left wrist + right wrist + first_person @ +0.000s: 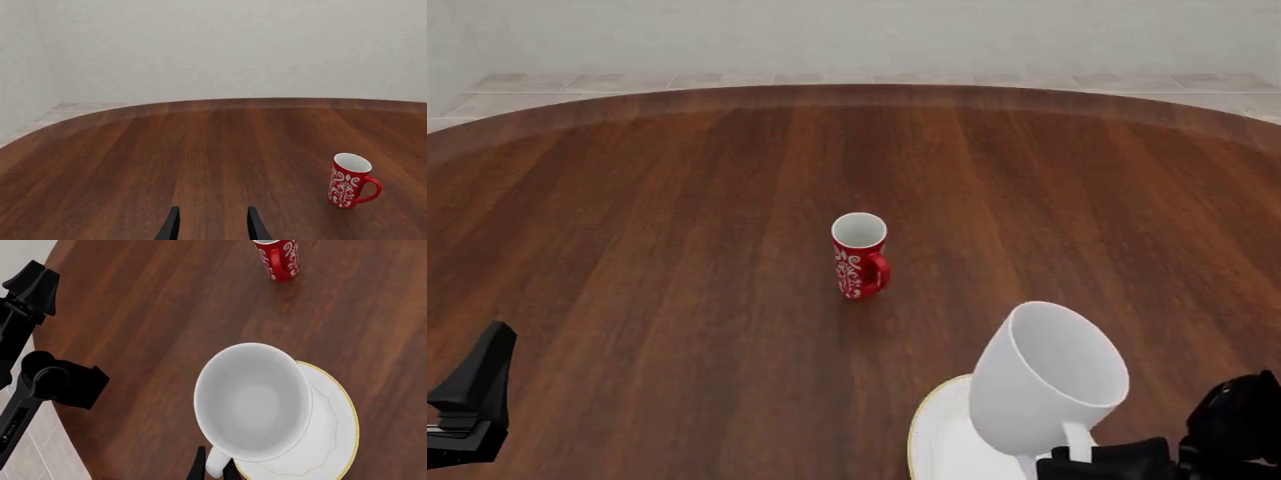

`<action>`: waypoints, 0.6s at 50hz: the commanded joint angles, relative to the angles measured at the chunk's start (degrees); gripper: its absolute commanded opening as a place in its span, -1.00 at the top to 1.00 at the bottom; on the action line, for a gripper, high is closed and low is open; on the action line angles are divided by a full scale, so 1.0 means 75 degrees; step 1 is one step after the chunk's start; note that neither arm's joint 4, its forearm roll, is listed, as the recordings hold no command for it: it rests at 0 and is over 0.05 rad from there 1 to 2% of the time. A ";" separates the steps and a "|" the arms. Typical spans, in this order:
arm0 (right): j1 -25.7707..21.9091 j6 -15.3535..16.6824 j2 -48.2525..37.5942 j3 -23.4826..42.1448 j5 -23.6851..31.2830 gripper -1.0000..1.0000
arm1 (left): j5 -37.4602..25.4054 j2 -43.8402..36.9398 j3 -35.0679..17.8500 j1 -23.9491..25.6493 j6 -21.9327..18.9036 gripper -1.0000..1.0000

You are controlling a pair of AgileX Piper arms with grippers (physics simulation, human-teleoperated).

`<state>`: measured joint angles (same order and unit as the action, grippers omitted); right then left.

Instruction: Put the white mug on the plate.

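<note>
The white mug [1048,380] is tilted, its wide mouth facing up toward the front camera, over the plate [928,435] near the table's front right. My right gripper [1084,458] is shut on the mug's handle from the near side. In the right wrist view the white mug [253,400] covers part of the gold-rimmed plate [337,432], and one dark finger [199,467] shows on each side of the handle. Whether the mug's base touches the plate I cannot tell. My left gripper [481,395] is open at the front left, its fingers [171,226] apart over bare wood.
A small red mug [860,257] with white patterns stands upright mid-table, also visible in the left wrist view as the red mug [350,181]. The left arm [47,380] sits by the table's near edge. The round wooden table [694,200] ends at a pale floor.
</note>
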<state>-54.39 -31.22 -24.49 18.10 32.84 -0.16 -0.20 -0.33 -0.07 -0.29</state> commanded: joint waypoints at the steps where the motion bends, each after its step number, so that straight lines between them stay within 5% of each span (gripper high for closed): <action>1: 0.0074 -0.0071 0.0218 -0.0265 0.0073 1.00 | 0.0001 0.0000 0.0000 0.0002 0.0000 -1.00; 30: 0.0116 -0.0081 -0.0245 -0.0755 -0.0646 1.00 | 0.0000 0.0000 0.0000 -0.0001 0.0001 -1.00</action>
<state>-53.63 -31.41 -25.62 13.45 29.56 -0.16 -0.20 -0.33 -0.07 -0.29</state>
